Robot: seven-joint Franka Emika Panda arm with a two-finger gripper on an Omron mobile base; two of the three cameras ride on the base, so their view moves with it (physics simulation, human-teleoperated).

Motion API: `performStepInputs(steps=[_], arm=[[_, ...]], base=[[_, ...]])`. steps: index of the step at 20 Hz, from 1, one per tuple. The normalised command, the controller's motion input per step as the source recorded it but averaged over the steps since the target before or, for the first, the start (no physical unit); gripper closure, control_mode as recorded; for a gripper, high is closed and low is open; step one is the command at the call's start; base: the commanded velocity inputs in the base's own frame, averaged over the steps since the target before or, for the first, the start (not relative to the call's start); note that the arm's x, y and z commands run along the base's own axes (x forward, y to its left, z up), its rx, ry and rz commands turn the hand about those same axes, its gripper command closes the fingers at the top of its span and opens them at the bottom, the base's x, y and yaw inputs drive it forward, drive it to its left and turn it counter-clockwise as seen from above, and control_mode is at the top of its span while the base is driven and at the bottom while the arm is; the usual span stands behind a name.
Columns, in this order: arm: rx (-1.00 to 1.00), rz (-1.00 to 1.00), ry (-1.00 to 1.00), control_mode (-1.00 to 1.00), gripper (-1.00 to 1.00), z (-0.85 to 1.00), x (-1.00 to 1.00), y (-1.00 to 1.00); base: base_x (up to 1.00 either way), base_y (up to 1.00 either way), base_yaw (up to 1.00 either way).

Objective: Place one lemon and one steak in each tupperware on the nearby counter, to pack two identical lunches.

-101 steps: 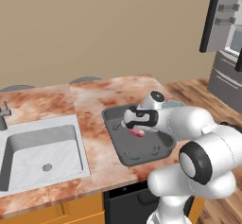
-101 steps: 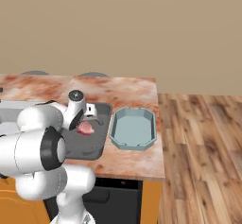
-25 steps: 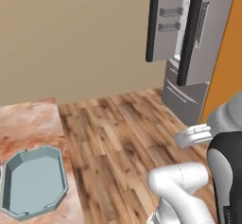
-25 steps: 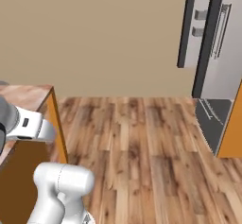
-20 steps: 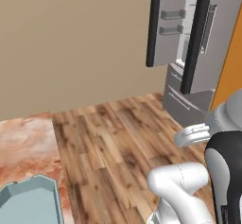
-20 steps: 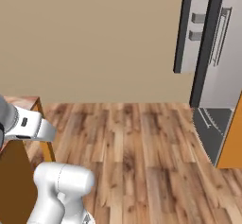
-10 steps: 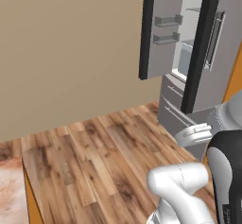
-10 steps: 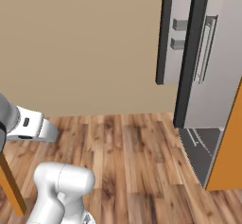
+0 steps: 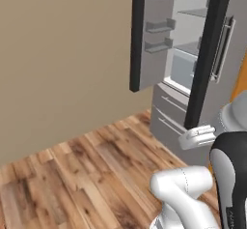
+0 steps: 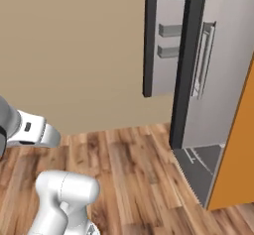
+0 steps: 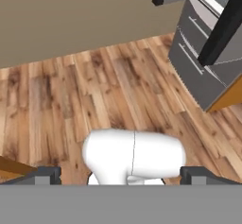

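My pincer (image 11: 121,174) stands wide apart, with nothing between its jaws. In the hand view its two dark fingertips (image 11: 45,174) rise at the far left and far right of the lower edge. Beyond them lies the wooden plank floor (image 11: 108,90), running up to a plain beige wall (image 11: 71,15). Ahead and to my right stands a tall grey fridge (image 9: 202,73). Its left door (image 9: 153,30) is swung open, and three small shelves line the inside of that door. Its right door (image 10: 213,65) carries a long pale handle (image 10: 200,60) and has a dark edge facing me. Grey drawers (image 9: 170,116) sit low in the fridge body, just above the floor. An orange cabinet panel (image 10: 232,145) stands upright just beside the fridge on its right, reaching down to the planks. At the lower left edge of the hand view, a thin orange-brown wedge (image 11: 10,167) pokes in over the floor. It may be a corner of the counter, but too little of it shows for me to be sure. My white arm (image 9: 183,189) bends low over the planks, well apart from the fridge.
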Motion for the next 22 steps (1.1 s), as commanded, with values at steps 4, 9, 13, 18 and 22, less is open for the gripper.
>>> performStepInputs(steps=[4, 9, 13, 18, 22], arm=[[0.0, 0.0, 0.0, 1.0, -1.0, 0.0, 0.0, 0.0], [0.0, 0.0, 0.0, 1.0, -1.0, 0.0, 0.0, 0.0], [0.0, 0.0, 0.0, 1.0, -1.0, 0.0, 0.0, 0.0], [0.0, 0.0, 0.0, 1.0, -1.0, 0.0, 0.0, 0.0], [0.0, 0.0, 0.0, 1.0, -1.0, 0.0, 0.0, 0.0]], base=[[0.57, -0.05, -0.4], [0.73, 0.04, -0.42], [0.76, 0.1, -0.42], [0.66, 0.21, -0.43], [0.6, 0.44, -0.44]])
